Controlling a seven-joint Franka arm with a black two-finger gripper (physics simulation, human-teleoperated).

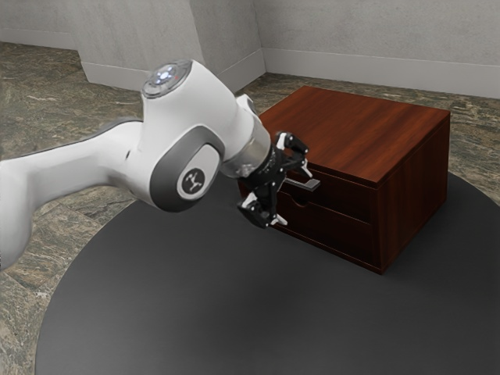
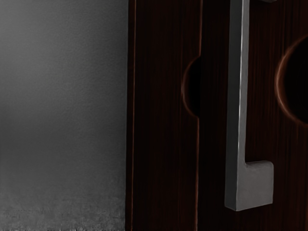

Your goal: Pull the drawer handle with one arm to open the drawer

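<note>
Gripper (image 1: 286,186): jaws stand wide apart, one finger above and one below, and they hold nothing. Drawer handle (image 1: 311,184): a grey bar on the upper drawer front (image 1: 344,195) of the dark wooden cabinet (image 1: 367,133), lying just ahead of the jaws, level with the gap between them. Whether either finger touches the bar cannot be told. In the wrist view the handle (image 2: 239,110) runs lengthwise across the drawer front (image 2: 163,144), with one end bracket visible. The upper drawer front sits flush with the cabinet face. The cabinet stands on a dark round table (image 1: 195,312), which extends beneath the jaws.
</note>
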